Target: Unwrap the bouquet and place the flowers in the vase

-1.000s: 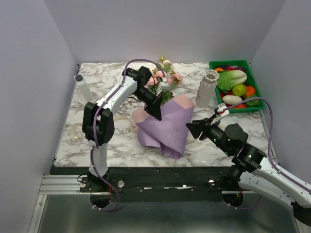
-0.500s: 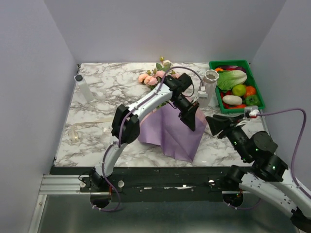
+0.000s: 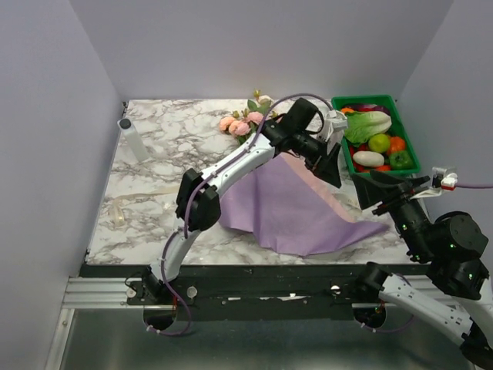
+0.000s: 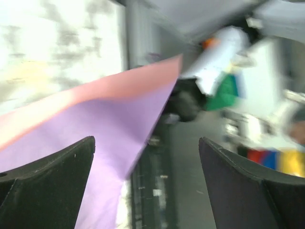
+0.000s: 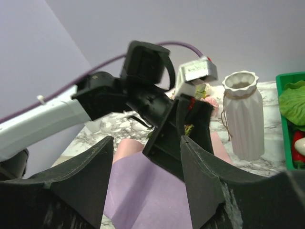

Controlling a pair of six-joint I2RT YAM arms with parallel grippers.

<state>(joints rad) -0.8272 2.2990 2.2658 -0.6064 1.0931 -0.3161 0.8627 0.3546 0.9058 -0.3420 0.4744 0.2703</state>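
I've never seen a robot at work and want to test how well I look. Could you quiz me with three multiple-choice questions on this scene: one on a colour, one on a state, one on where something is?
1. What colour is the paper sheet?
A. yellow
B. lilac with a pink edge
C. green

2. How does the vase stand?
A. lying on its side
B. broken in pieces
C. upright, nothing sticking out of it

3. Where are the flowers?
A. in the vase
B. rolled up in the paper sheet
C. lying on the table near its far edge

Answers:
1 B: the spread sheet shows lilac with a pink strip.
2 C: the right wrist view shows it standing with a bare rim.
3 C: the top view shows them lying beyond the sheet.
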